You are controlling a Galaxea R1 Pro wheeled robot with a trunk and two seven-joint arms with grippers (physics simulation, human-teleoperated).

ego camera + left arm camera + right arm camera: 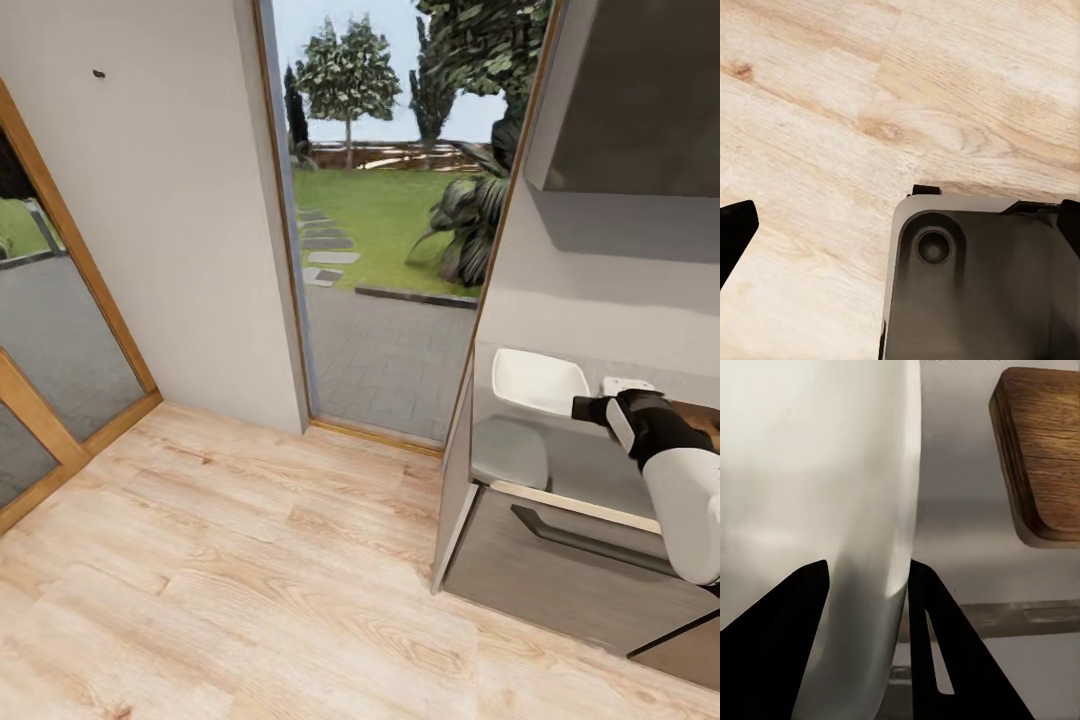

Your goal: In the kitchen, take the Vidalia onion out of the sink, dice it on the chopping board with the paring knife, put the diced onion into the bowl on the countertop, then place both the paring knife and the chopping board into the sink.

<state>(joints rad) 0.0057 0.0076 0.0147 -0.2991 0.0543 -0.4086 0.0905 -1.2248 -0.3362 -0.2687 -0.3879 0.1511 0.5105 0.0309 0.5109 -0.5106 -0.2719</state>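
White bowl [538, 381] is held above the grey tabletop [590, 455] at the 3 o'clock side of the head view. The right end effector [583, 408] grips the bowl [832, 510] rim: its two dark fingers [776, 645] stand on either side of the white wall. A brown wooden chopping board [1042, 450] lies on the tabletop just beside the bowl, apart from it. The left end effector [900, 247] hangs above the pale wood floor [870, 90] with its fingers spread wide, holding nothing. A glass door [390, 200] at 12 o'clock faces a garden.
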